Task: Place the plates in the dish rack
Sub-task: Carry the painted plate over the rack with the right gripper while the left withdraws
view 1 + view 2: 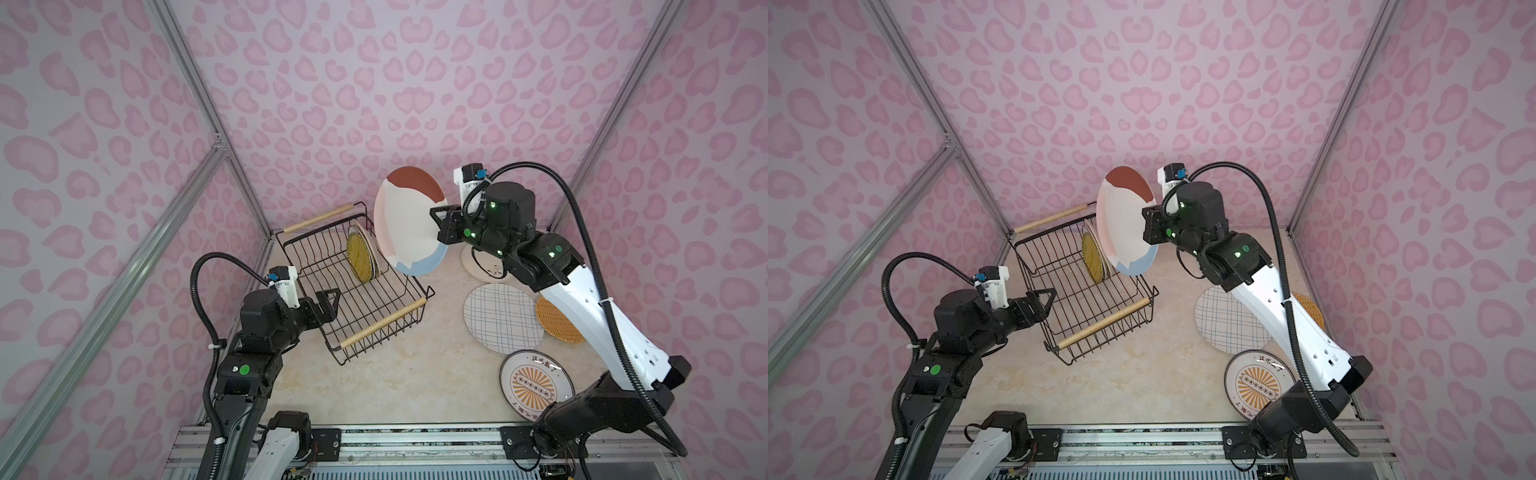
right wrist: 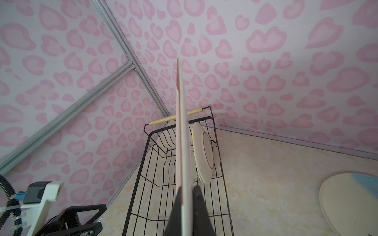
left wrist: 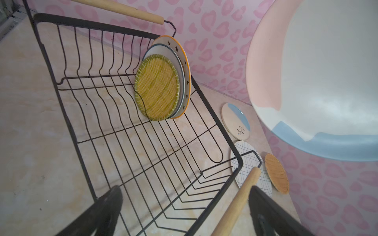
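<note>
My right gripper (image 1: 439, 226) (image 1: 1148, 226) (image 2: 187, 187) is shut on the rim of the colour-blocked plate (image 1: 405, 224) (image 1: 1121, 224) (image 3: 317, 81) (image 2: 183, 143). It holds the plate upright in the air above the far right part of the black wire dish rack (image 1: 374, 307) (image 1: 1084, 307) (image 3: 114, 132). Three plates stand in the rack: yellow woven (image 1: 360, 257) (image 3: 156, 87), black-rimmed (image 3: 178, 67) and starred (image 3: 185, 61). My left gripper (image 1: 330, 300) (image 1: 1046, 301) (image 3: 185, 189) is open and empty over the rack's near left rim.
On the table right of the rack lie a cream-and-blue sprig plate (image 1: 482, 266) (image 2: 351, 200), a blue-gridded plate (image 1: 498, 318) (image 1: 1221, 320), an orange woven plate (image 1: 557, 324) and an orange sunburst plate (image 1: 534, 384) (image 1: 1254, 382). My right arm crosses above them. Pink walls close in on three sides.
</note>
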